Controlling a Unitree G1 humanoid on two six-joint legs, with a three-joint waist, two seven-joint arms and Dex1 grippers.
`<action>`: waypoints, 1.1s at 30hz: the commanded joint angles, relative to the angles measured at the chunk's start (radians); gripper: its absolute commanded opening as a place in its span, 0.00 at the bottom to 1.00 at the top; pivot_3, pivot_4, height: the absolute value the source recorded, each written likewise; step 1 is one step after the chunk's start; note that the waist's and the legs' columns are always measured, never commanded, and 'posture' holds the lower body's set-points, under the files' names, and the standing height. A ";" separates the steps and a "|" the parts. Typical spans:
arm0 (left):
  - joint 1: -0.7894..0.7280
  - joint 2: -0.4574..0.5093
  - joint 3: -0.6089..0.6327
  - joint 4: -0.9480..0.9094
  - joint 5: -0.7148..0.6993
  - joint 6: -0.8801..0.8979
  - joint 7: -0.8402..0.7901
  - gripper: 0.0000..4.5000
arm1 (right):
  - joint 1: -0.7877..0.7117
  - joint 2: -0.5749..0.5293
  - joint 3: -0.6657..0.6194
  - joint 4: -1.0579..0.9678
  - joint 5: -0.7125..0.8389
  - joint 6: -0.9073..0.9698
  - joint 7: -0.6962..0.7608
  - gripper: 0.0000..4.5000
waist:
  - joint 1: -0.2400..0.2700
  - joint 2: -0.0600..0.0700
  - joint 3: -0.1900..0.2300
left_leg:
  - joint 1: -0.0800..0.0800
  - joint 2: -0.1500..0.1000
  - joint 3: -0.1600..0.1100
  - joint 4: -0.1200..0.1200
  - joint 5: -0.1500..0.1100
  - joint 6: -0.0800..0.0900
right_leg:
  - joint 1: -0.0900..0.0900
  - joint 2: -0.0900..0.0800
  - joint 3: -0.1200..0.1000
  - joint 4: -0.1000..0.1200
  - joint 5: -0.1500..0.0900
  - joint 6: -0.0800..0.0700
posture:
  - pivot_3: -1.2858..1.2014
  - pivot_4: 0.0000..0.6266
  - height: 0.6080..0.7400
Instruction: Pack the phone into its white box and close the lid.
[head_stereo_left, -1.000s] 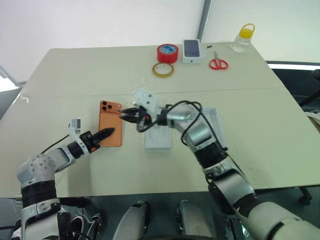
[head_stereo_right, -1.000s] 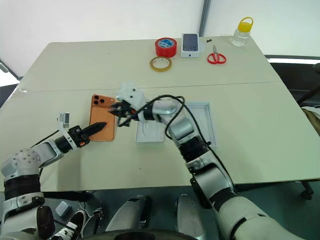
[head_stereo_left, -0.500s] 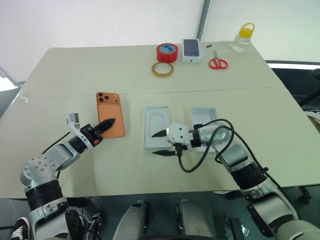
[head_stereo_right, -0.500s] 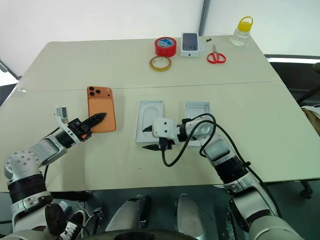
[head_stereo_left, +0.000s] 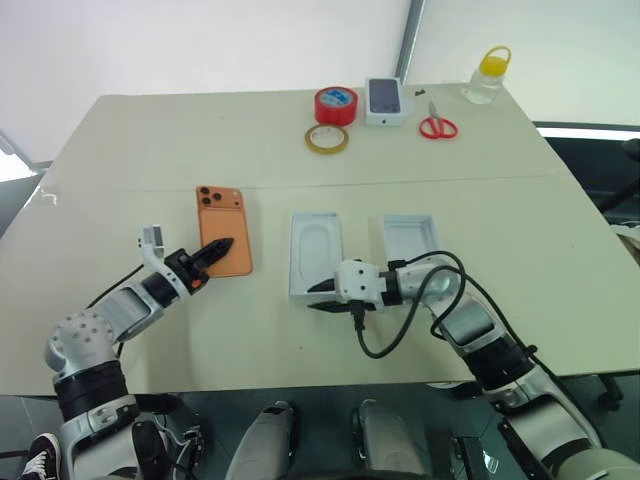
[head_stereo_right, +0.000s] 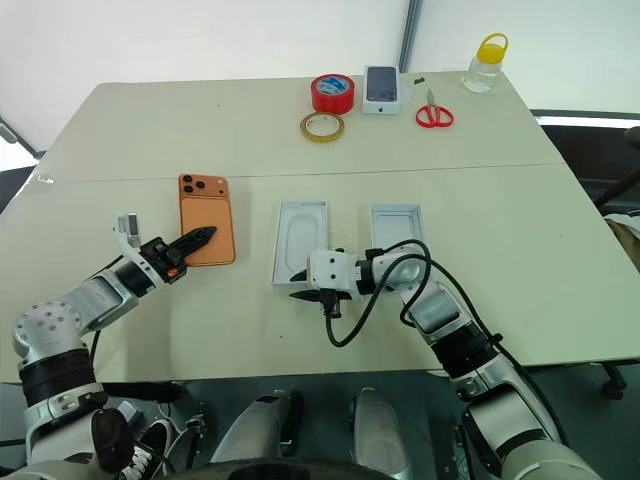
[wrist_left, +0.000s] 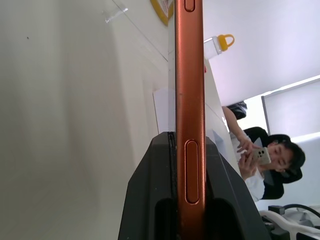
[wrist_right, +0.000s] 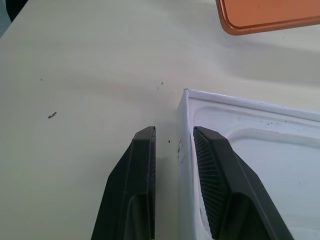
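Left pincer (head_stereo_left: 218, 246) is clamping the orange phone (head_stereo_left: 222, 215) by its left edge, out on the table (head_stereo_left: 150, 150). Right pincer (head_stereo_right: 297, 285) is straddling the white box (head_stereo_right: 301, 242) at its near left corner, jaws narrowly apart around the wall. The lid (head_stereo_right: 397, 228) is lying just beside, to the right.

We are seeing a beige table (head_stereo_left: 130, 150) carrying two white trays (head_stereo_left: 316, 253) side by side. Tape rolls (head_stereo_left: 335, 105), scissors (head_stereo_left: 436, 127) and a bottle (head_stereo_left: 482, 76) are lying along its far edge.
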 joint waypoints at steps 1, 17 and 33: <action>-0.002 0.015 0.003 -0.050 -0.042 -0.013 -0.011 0.00 | -0.012 0.014 -0.013 -0.016 0.024 -0.005 -0.005 0.25 | 0.000 0.000 0.000 | 0.000 0.000 0.000 0.000 0.000 0.000 | 0.000 0.000 0.000 0.000 0.000 0.000 | 0.52 0.24 1.00; 0.020 -0.002 -0.009 -0.075 -0.072 -0.012 0.011 0.00 | -0.032 0.037 0.003 0.050 -0.008 -0.015 -0.035 0.25 | 0.001 0.000 0.000 | 0.000 0.000 0.000 0.000 0.000 0.000 | 0.000 0.000 0.000 0.000 0.000 0.000 | 0.52 0.24 1.00; -0.104 -0.051 -0.030 -0.079 -0.169 -0.025 0.158 0.00 | -0.076 0.139 0.054 0.043 -0.070 0.042 -0.124 0.01 | 0.000 0.000 0.000 | 0.000 0.000 0.000 0.000 0.000 -0.001 | 0.000 0.000 0.000 0.000 0.000 0.000 | 0.52 0.24 1.00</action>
